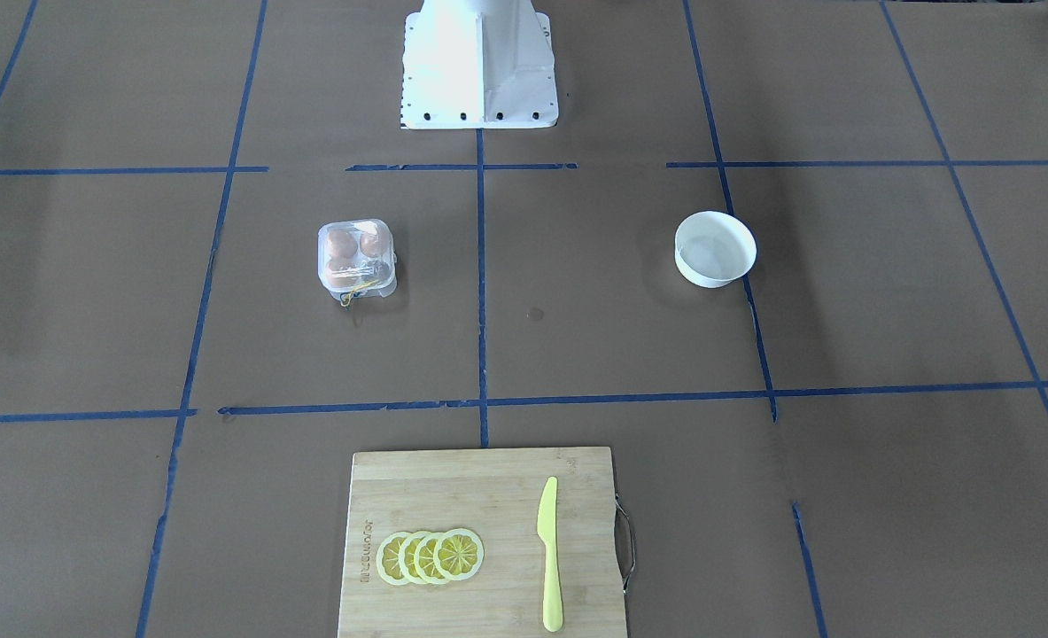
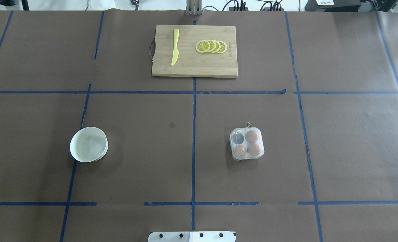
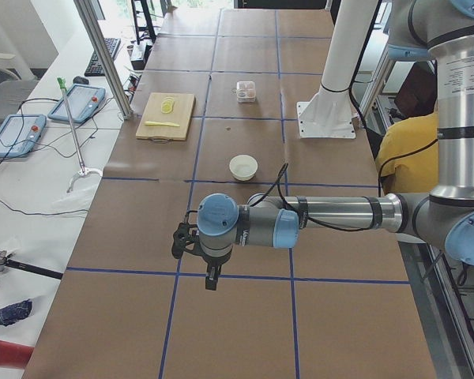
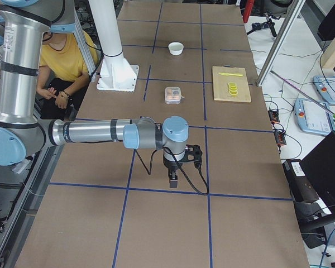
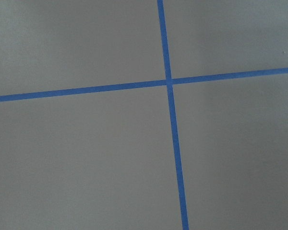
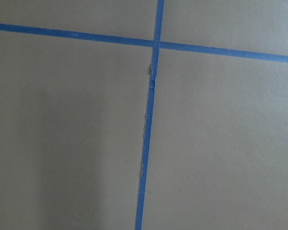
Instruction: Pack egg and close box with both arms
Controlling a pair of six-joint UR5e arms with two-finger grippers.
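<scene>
The clear box (image 2: 247,144) sits on the right half of the table, its lid down as far as I can tell. It holds three orange-brown eggs (image 2: 251,136); its fourth cell (image 2: 238,137) looks empty. The box also shows in the front view (image 1: 357,257) and small in the side views (image 3: 246,91) (image 4: 173,94). The left gripper (image 3: 211,278) hangs over bare table at the left end. The right gripper (image 4: 173,180) hangs over bare table at the right end. Both are far from the box, and I cannot tell whether they are open. The wrist views show only brown paper and blue tape.
An empty white bowl (image 2: 88,144) stands on the left half. A bamboo cutting board (image 2: 192,65) at the far edge carries a yellow knife (image 2: 175,47) and lemon slices (image 2: 211,46). The white pedestal (image 1: 479,62) stands at the robot's side. A person in yellow (image 4: 67,61) sits behind it.
</scene>
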